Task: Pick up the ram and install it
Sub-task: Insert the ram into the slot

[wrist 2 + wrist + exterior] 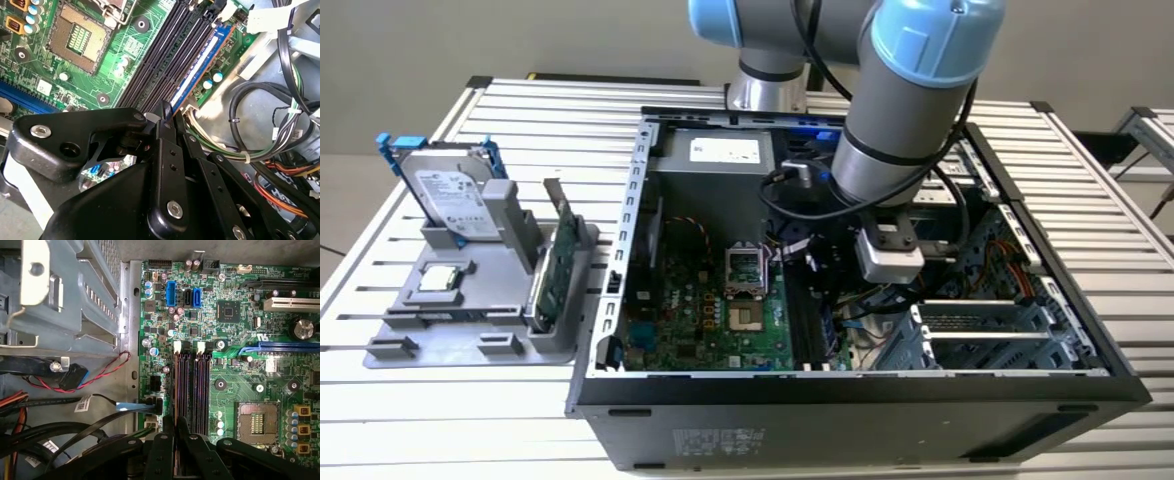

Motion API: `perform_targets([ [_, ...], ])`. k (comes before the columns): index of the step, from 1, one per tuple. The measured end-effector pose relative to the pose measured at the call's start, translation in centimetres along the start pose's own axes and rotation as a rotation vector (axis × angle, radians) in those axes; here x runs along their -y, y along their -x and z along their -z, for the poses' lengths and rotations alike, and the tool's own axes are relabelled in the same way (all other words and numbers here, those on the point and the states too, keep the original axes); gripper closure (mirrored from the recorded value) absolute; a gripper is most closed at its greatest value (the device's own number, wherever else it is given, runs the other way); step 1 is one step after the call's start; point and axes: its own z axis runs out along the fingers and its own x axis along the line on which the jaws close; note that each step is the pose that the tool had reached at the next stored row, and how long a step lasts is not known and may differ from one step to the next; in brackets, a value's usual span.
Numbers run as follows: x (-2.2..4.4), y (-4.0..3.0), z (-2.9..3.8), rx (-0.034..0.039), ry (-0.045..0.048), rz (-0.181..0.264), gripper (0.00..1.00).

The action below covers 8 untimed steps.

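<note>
Fingers of the hand point(167, 117) pinch the ram point(200, 65), seated in the motherboard point(125, 50) slot.

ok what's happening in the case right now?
The arm has reached down into the open PC case, with the tool over the memory slots on the motherboard. In the second wrist view the ram stands on edge in the outermost slot, and the tool's fingers look closed on its near end. Whether it is fully seated can't be told. The hard drive and expansion card sit in the grey holder beside the case.
</note>
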Motion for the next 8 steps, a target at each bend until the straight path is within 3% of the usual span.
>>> perform_targets([
  [8, 0.01, -0.01, -0.15, 0.0001, -0.0001, -0.001, 1.00],
])
